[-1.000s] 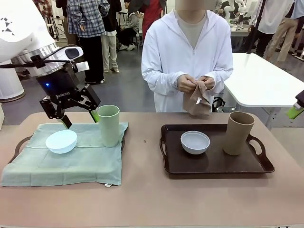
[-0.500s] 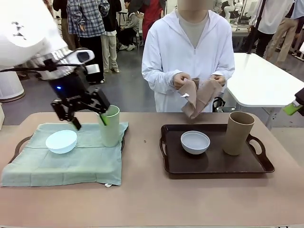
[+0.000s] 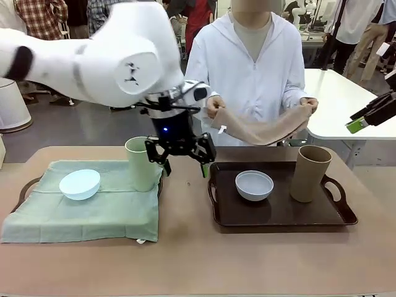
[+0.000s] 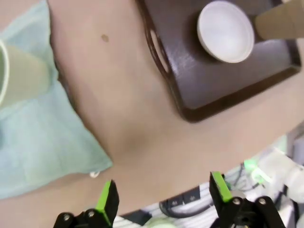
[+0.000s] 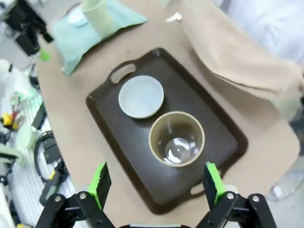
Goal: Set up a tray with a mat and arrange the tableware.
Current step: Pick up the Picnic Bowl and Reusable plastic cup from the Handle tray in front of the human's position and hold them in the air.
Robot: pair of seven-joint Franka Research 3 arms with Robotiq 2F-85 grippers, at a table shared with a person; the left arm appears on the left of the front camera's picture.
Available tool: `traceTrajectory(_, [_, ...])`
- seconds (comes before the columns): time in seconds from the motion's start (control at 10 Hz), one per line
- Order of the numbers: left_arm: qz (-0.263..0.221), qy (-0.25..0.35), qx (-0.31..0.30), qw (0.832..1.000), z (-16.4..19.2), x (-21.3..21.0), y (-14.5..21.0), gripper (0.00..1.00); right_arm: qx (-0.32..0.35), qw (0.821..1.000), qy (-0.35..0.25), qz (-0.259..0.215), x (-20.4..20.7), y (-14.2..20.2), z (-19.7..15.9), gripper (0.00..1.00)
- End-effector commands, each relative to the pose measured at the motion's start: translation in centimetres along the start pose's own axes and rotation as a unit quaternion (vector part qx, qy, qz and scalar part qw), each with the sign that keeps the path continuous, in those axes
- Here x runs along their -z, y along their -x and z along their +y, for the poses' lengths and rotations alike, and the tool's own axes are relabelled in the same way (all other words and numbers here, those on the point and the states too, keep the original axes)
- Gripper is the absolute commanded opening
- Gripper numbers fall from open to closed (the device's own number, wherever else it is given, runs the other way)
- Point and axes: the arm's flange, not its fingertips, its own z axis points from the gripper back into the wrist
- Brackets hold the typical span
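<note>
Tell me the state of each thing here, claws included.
Left claw: open, empty, over the table.
Right claw: open, empty, in the air.
Green cup: upright on green mat.
Blue bowl: upright on green mat.
White bowl: upright on bare tray.
Brown cup: upright, empty, same tray.
Brown cloth: held spread by the person.
Green mat: spread over the left tray.

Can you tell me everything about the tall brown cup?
The brown cup is tall, tan and smooth, with no handle, and a bit wider at the top. It looks like matte plastic. It stands upright at the right end of the dark tray, beside the whitish bowl but not touching it. Seen from above, it is empty, with a shiny bottom. Only the tray touches it; the right claw hangs open above it.
</note>
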Motion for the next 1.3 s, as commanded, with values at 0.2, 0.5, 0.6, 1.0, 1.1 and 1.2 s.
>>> traceTrajectory(0.2, [0.0,-0.008,-0.002,1.0,-0.7,1.3,-1.3,1.0,-0.02,1.0,-0.018,0.0,0.4,0.4,-0.7,1.0])
traceTrajectory(0.5, [0.0,-0.008,-0.002,1.0,-0.7,1.3,-1.3,1.0,-0.023,0.999,-0.031,0.009,0.3,1.0,-1.4,1.0])
traceTrajectory(0.6, [0.0,-0.008,-0.006,1.0,-1.4,1.8,-2.3,1.0,-0.189,0.978,-0.083,0.024,0.4,0.9,-2.2,1.0])
traceTrajectory(1.0, [-0.01,-0.027,0.028,0.999,-7.2,3.8,-3.3,1.0,-0.374,0.91,-0.178,0.022,1.8,2.6,-9.3,1.0])
traceTrajectory(1.1, [-0.012,-0.032,0.037,0.999,-8.2,4.2,-3.5,1.0,-0.367,0.91,-0.192,-0.006,2.2,2.9,-10.9,1.0])
traceTrajectory(1.2, [-0.011,-0.028,0.039,0.999,-8.7,4.8,-3.9,1.0,-0.368,0.908,-0.2,-0.009,3.1,3.0,-12.1,1.0])
